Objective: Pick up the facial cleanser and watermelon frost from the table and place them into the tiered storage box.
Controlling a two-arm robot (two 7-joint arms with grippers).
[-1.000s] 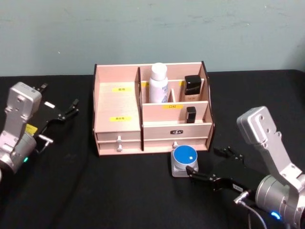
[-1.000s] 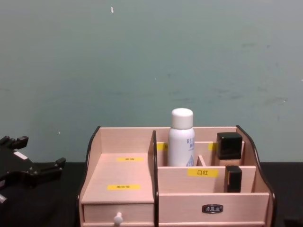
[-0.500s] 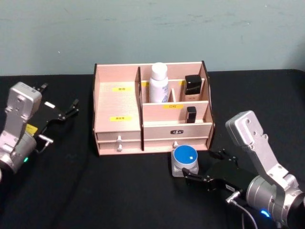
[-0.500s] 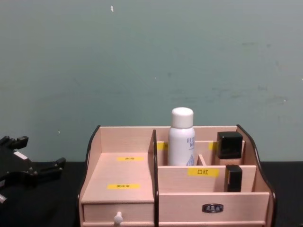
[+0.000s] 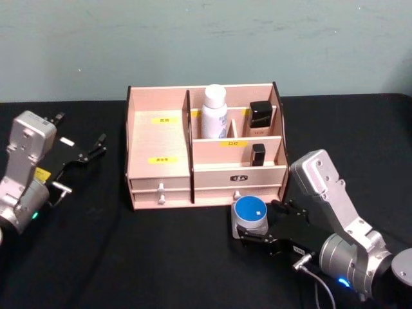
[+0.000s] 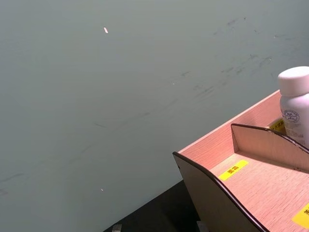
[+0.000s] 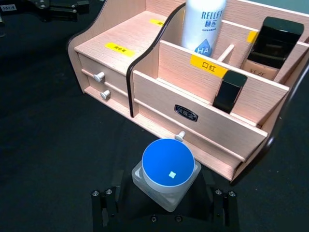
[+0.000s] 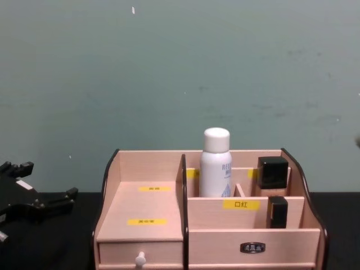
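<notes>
I'm bracketing the watermelon frost [image 7: 169, 174] with the right gripper [image 7: 163, 198], jaws wide, on the table [image 5: 129, 257] just before the tiered storage box [image 5: 158, 138]. The facial cleanser [image 5: 214, 112] is standing in a rear compartment. The left gripper [image 5: 82, 129] is idling spread, well apart.

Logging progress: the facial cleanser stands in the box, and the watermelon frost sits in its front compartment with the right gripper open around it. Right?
No: the right wrist view shows the watermelon frost on the table, in front of the tiered storage box. The facial cleanser stands inside, and the right gripper is open around the jar.
</notes>
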